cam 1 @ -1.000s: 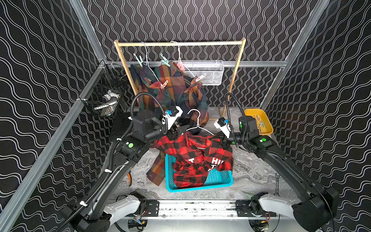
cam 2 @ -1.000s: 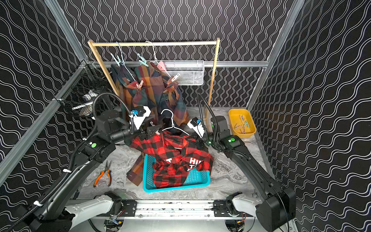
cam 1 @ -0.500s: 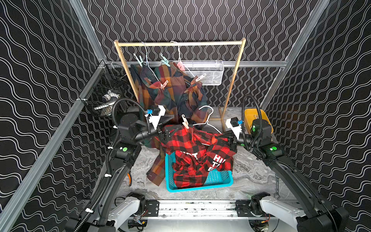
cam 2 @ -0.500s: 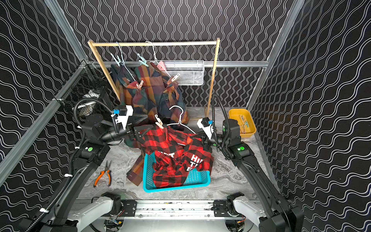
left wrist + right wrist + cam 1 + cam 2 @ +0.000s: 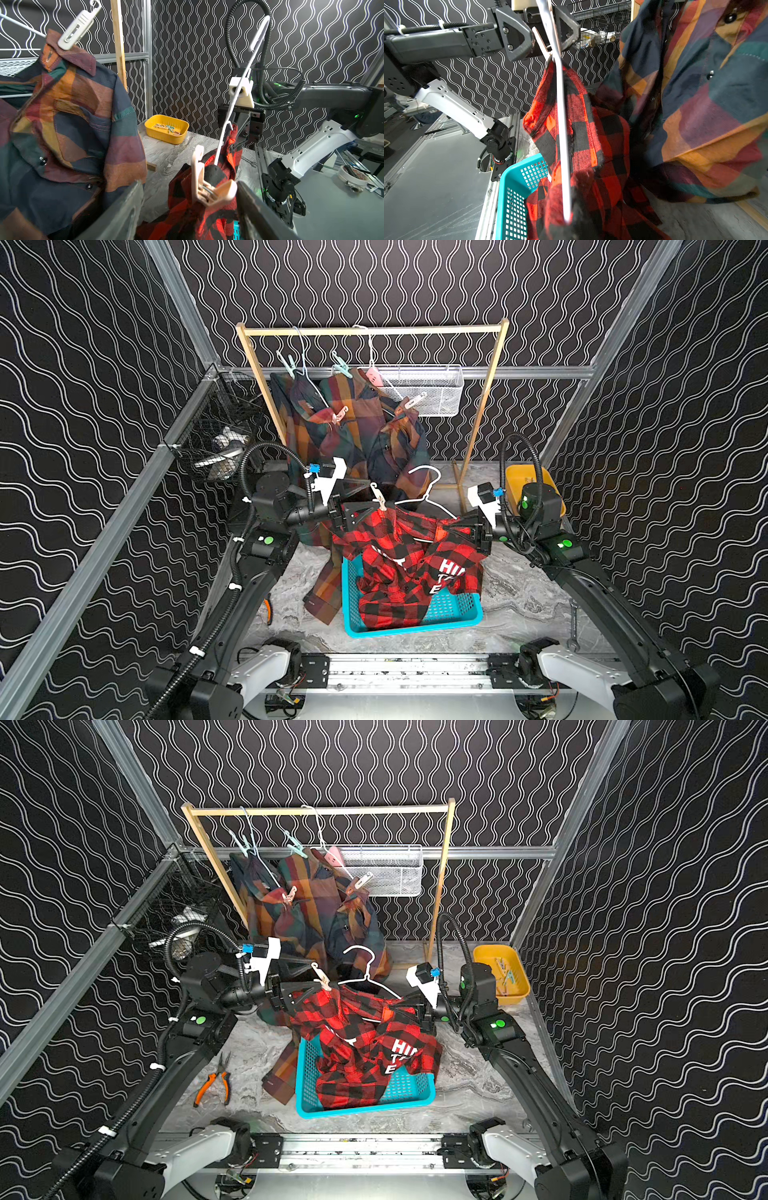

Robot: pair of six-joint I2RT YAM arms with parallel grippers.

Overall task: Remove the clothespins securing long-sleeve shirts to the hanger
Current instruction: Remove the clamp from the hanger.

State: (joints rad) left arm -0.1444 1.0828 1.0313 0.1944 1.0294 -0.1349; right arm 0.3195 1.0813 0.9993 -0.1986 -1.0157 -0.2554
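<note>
**Left jaws line up on the red shirt's peg**

Over the marble tabletop (image 5: 519,597) and teal basket (image 5: 453,605), the right gripper (image 5: 465,529) is clamped on the right end of the white hanger (image 5: 561,116), which carries the red-and-black shirt (image 5: 399,556). The left gripper (image 5: 368,497) gapes wide around the cream clothespin (image 5: 196,172), which stands upright on the shirt's left shoulder. The next move is probably to close on its handles, squeeze and lift.

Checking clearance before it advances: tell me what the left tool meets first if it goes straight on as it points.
The cream clothespin clipped on the red-and-black shirt: it sits between the open fingers of the left tool, seemingly against one finger, though depth is unclear.
</note>
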